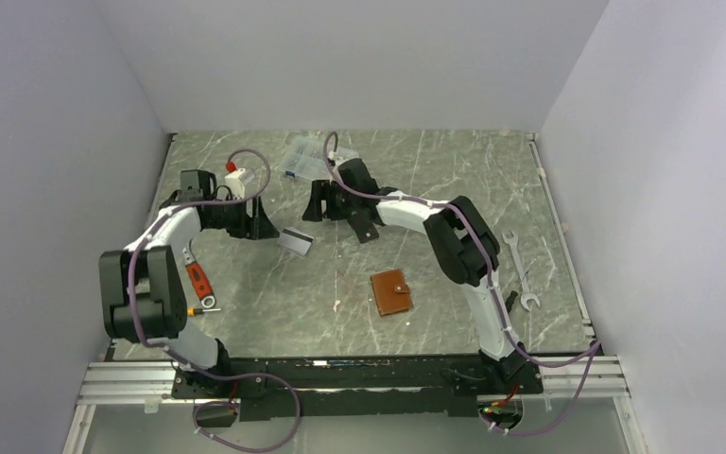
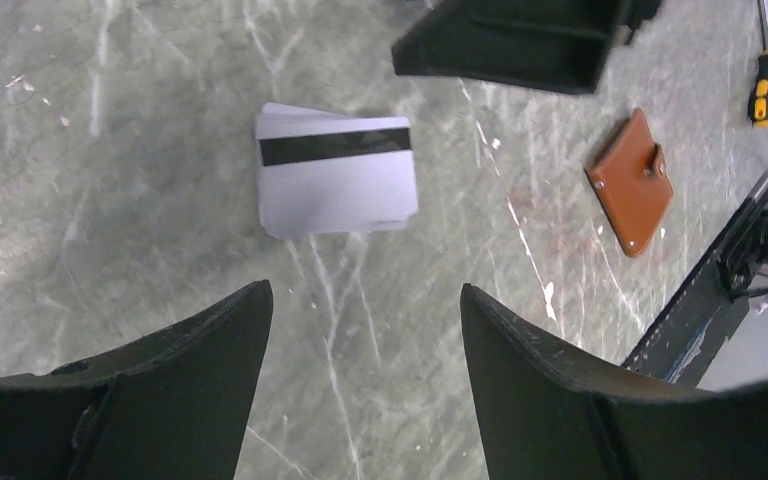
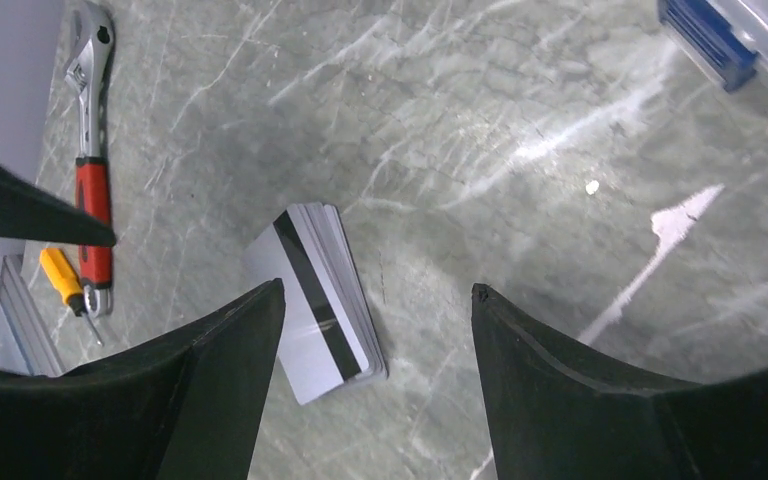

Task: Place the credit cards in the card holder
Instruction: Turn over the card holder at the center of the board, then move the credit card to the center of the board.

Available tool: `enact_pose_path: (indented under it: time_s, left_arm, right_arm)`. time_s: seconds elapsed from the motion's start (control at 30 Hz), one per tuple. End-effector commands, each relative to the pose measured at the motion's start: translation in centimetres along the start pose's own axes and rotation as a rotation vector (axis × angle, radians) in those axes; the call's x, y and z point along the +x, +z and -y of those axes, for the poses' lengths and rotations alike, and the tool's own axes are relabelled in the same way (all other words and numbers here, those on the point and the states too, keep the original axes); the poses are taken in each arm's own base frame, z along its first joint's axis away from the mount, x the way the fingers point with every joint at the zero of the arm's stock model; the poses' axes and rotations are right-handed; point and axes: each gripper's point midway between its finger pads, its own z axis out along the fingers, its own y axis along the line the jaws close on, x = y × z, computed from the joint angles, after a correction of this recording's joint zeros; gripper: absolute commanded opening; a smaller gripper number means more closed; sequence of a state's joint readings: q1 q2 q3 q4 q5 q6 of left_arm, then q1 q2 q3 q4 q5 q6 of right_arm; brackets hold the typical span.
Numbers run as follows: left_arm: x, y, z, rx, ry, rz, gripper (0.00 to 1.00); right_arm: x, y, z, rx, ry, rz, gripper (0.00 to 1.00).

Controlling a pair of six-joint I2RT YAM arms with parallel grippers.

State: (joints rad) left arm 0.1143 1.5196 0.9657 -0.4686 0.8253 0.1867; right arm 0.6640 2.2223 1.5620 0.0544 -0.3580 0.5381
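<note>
A stack of silver-grey credit cards (image 1: 295, 243) lies flat on the marble table, dark magnetic stripe up, between my two grippers. In the left wrist view the credit cards (image 2: 335, 168) sit ahead of my open left gripper (image 2: 365, 290), which holds nothing. In the right wrist view the credit cards (image 3: 315, 300) lie just beside the left finger of my open, empty right gripper (image 3: 375, 288). The brown card holder (image 1: 391, 292) lies closed with its snap strap fastened, nearer the arm bases and apart from both grippers. From above, the left gripper (image 1: 261, 227) and right gripper (image 1: 319, 205) flank the cards.
A red-handled adjustable wrench (image 1: 196, 277) and a small yellow screwdriver (image 1: 210, 309) lie by the left arm. A silver spanner (image 1: 520, 270) rests at the right. A clear compartment box (image 1: 302, 156) stands at the back behind the right gripper.
</note>
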Motion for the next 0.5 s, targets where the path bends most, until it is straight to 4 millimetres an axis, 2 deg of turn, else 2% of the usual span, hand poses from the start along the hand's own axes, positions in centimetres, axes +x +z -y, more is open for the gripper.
enact_pose_path:
  time_s: [0.0, 0.13, 0.27, 0.47]
  left_arm:
    - [-2.1, 1.6, -3.0, -0.066, -0.066, 0.008, 0.74]
    - [-2.5, 3.2, -4.4, -0.111, -0.109, -0.009, 0.73]
    - [-2.4, 5.0, -4.8, -0.152, -0.095, -0.037, 0.74]
    - [-2.4, 7.0, -5.2, -0.203, -0.073, -0.08, 0.73]
  right_arm:
    - [-2.4, 0.6, -1.9, -0.024, -0.098, 0.072, 0.7]
    - [-1.8, -0.6, -1.9, 0.006, -0.116, 0.106, 0.69]
    - [-1.4, -2.4, -2.1, 0.023, -0.142, 0.145, 0.68]
    - [-0.8, -3.1, -2.2, 0.012, -0.122, 0.157, 0.66]
